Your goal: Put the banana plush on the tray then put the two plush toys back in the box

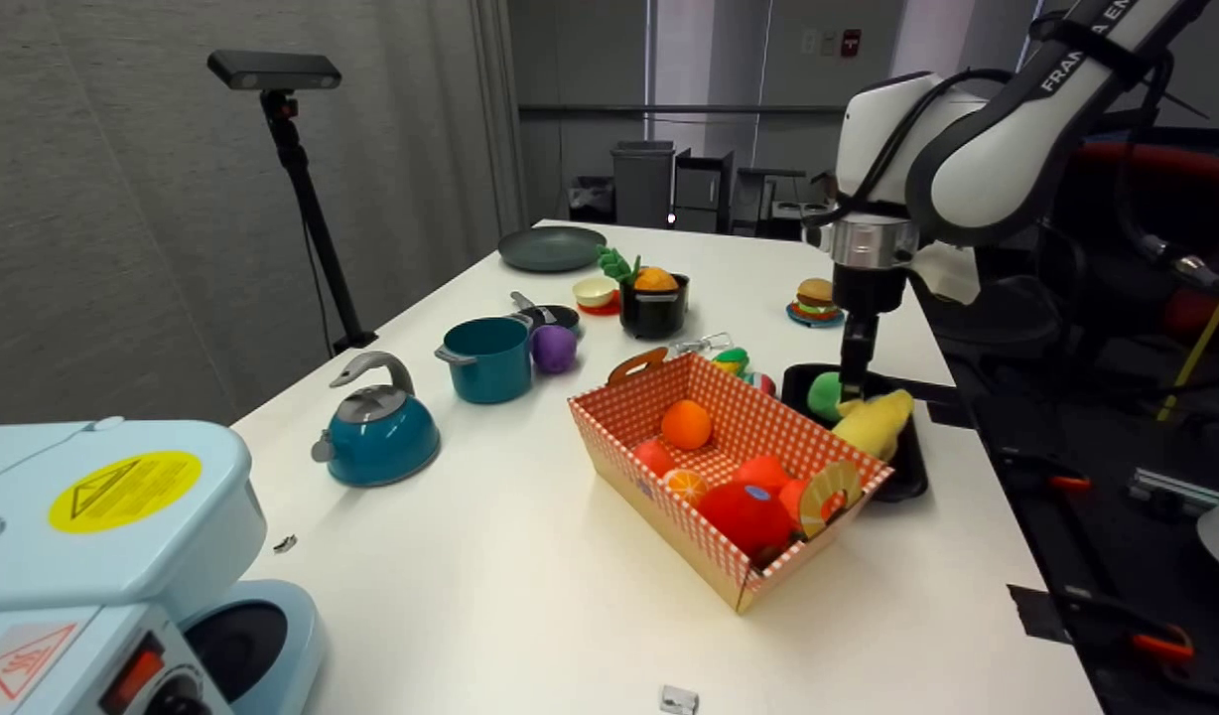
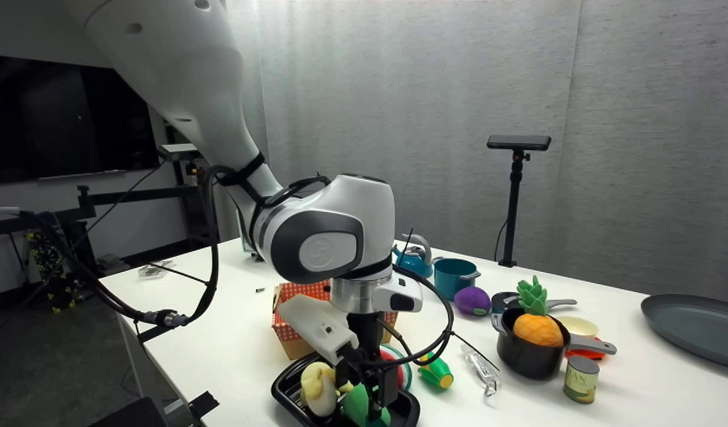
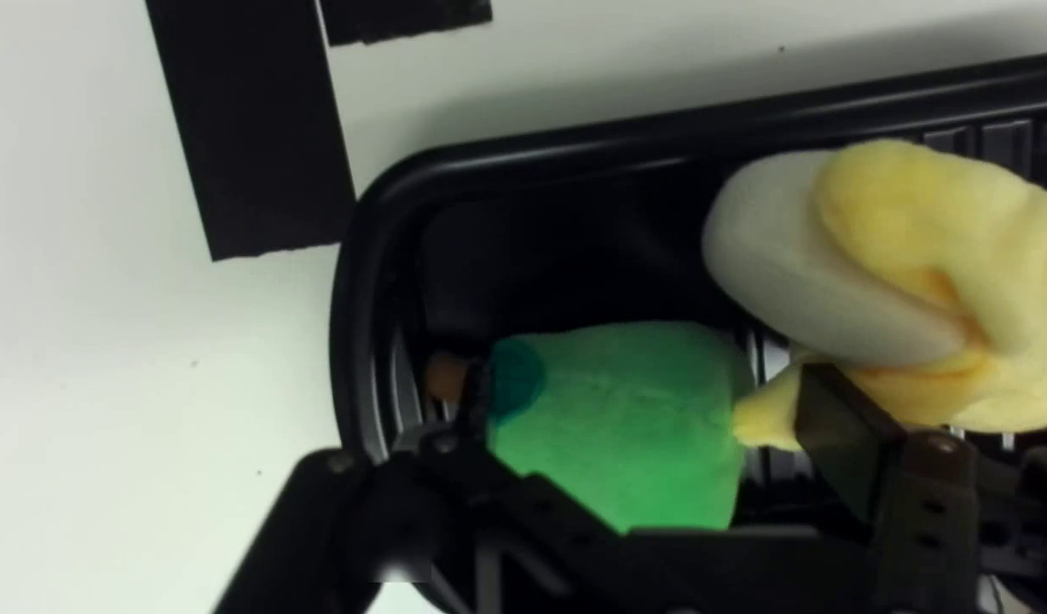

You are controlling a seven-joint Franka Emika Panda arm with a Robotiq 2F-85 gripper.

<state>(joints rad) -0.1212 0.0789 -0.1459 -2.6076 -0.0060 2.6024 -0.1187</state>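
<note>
The black tray (image 1: 912,485) (image 2: 281,392) (image 3: 523,166) lies beside the box on the table. The yellow banana plush (image 1: 876,425) (image 2: 318,388) (image 3: 1009,281) and the round green plush (image 1: 824,395) (image 2: 357,405) (image 3: 626,426) both lie in it, side by side. My gripper (image 1: 854,385) (image 2: 373,394) (image 3: 651,405) is open and low over the tray, its fingers on either side of the green plush. In the wrist view a gap shows between the green plush and the right-hand finger, where the banana's tip pokes in. The red-and-white checked box (image 1: 659,511) (image 2: 286,317) holds orange and red toys.
A striped round toy (image 2: 402,367) and a green-yellow toy (image 1: 731,360) (image 2: 438,373) lie close to the tray. A black pot (image 1: 654,313) with a pineapple plush, a teal pot (image 1: 490,362), a kettle (image 1: 381,437) and a toy burger (image 1: 815,298) stand around.
</note>
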